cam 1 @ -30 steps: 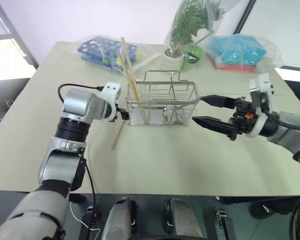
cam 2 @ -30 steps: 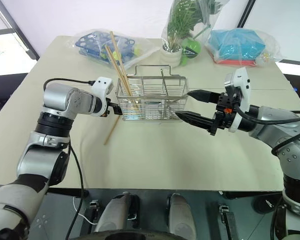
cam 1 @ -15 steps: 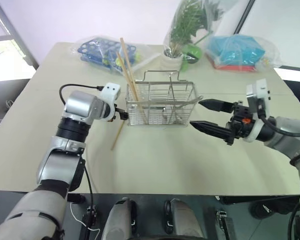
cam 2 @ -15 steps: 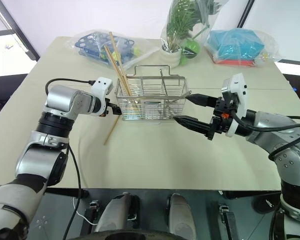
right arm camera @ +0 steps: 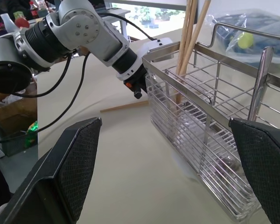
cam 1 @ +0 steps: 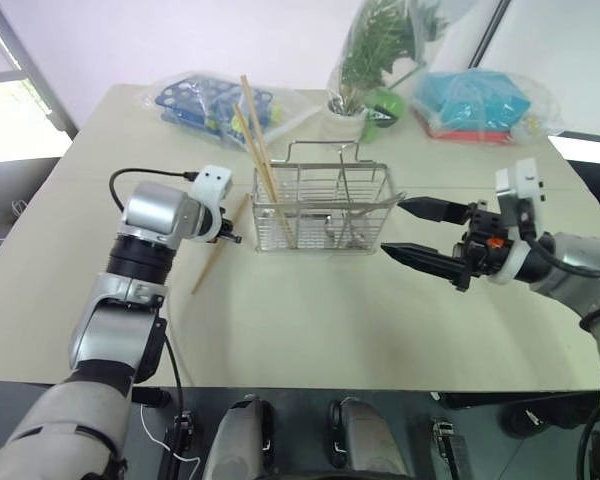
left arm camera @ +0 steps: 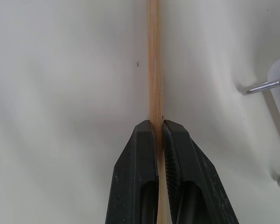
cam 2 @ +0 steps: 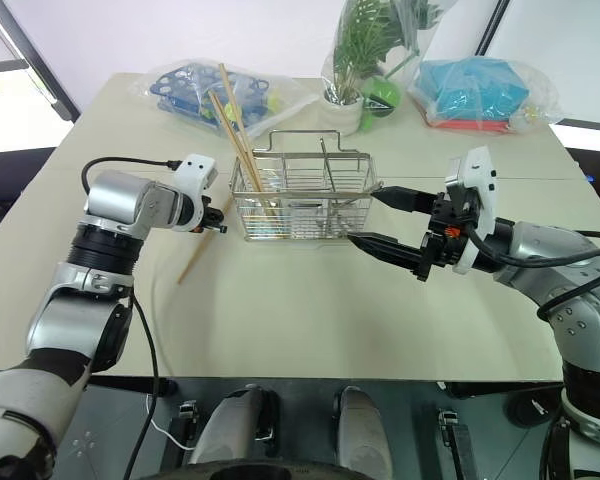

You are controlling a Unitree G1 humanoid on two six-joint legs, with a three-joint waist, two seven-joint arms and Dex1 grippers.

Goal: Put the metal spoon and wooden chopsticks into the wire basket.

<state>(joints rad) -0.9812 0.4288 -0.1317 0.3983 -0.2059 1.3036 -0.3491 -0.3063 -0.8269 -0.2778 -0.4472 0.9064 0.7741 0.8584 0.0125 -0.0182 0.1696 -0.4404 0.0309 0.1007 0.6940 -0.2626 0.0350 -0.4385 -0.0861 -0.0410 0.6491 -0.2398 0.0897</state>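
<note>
pinching one pale tan wooden chopstick (left arm camera: 154, 70) against the beige table (cam 1: 310, 310), the left gripper (left arm camera: 158, 128) sits beside the shiny silver wire basket (cam 1: 325, 210) (other chopsticks and a metal spoon (cam 1: 346, 205) stand inside); the right gripper (cam 1: 405, 228) is spread wide.

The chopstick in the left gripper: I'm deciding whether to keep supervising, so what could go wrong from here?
The left gripper is shut on a single chopstick near its middle, so it may pivot or slip when lifted. The wire basket sits right beside it and could get nudged. Chopsticks already inside lean out over that side and might be knocked.
</note>
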